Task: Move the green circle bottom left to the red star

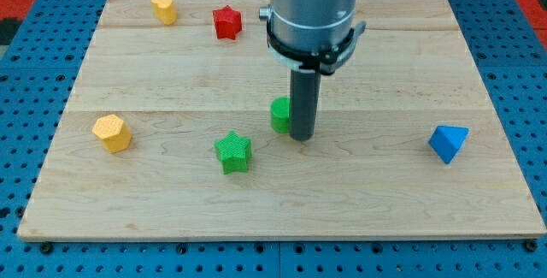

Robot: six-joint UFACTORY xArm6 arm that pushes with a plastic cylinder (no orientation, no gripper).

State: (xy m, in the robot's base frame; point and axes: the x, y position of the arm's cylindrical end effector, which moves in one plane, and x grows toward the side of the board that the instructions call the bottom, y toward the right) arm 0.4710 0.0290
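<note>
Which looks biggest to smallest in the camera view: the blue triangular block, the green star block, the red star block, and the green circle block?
1. blue triangular block and green star block, about alike
2. red star block, farther back, so unsure
3. green circle block, partly hidden by my tip

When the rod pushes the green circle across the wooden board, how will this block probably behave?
The green circle looks short and solid, so it will probably slide rather than tip. Its rounded side may let it slip off my tip, which sits right against its right side in the view. The wooden board looks smooth, so it likely moves easily.
</note>
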